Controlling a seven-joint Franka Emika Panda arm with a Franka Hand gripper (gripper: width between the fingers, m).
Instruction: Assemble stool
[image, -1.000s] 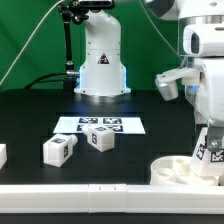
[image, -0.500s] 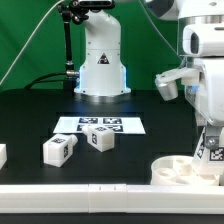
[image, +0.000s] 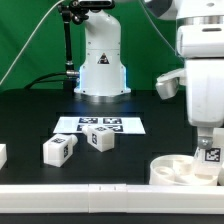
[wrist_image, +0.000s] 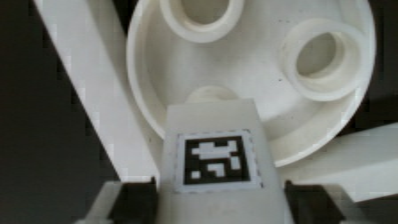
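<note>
Where the seat (image: 180, 170) lies on the black table (image: 30, 120), close against the white bar (image: 90, 190) that edges it, one leg (image: 209, 156) is seen clenched upright in the gripper (image: 208, 148). It is held over the part of the seat toward the exterior view's right. In the wrist view the same leg (wrist_image: 217, 160) is pressed between the two fingers (wrist_image: 128, 200) of the gripper (wrist_image: 217, 197), with its square tag turned to the camera. The seat (wrist_image: 267, 110) is spread out just beyond it, hollow side up, and round sockets (wrist_image: 333, 60) are shown in that face. The leg's lower end is placed at the seat's rim, but it cannot be told whether it touches the seat or sits in a socket. The white bar (wrist_image: 80, 90) is seen running alongside the seat.

Two loose legs (image: 60, 150) (image: 101, 139) are laid on the table well apart from the seat, toward the exterior view's left. The nearer one is set just in front of the marker board (image: 100, 125). The arm's white base (image: 101, 65) is seen behind that board, farther from the seat.
</note>
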